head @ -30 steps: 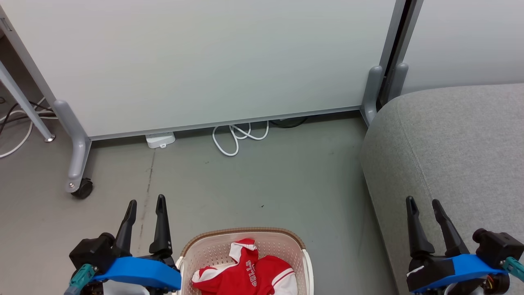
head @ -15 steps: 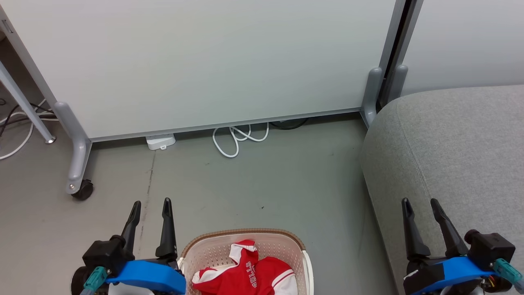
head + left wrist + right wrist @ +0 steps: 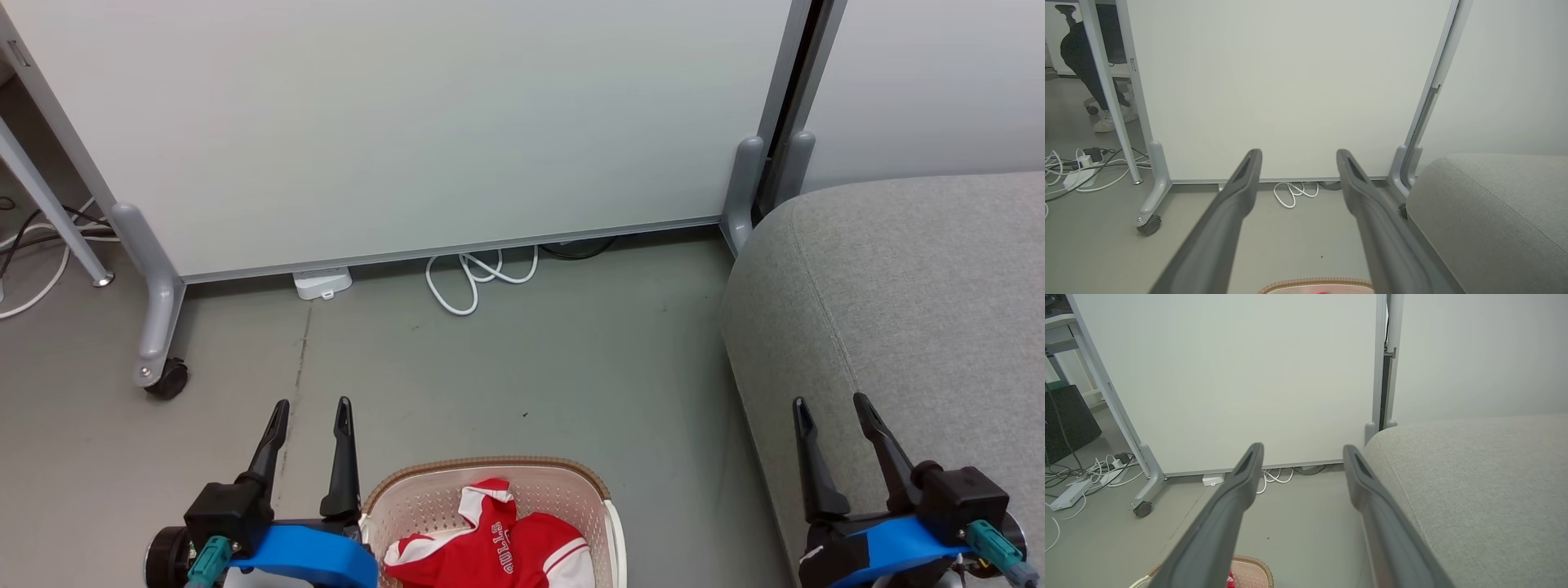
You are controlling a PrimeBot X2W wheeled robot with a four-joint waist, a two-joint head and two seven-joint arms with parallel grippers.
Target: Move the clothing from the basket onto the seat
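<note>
My left gripper (image 3: 313,403) and right gripper (image 3: 829,400), open and empty, have edged inward toward the basket (image 3: 490,462) at 6 o'clock. The clothing (image 3: 490,555) lies inside it, not yet grasped; the seat (image 3: 914,294) is at 3 o'clock.

White partition (image 3: 408,122) — grey floor (image 3: 531,367)

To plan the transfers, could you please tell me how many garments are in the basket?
1 distinguishable: a red jersey bunched in the basket; another may hide underneath.
</note>
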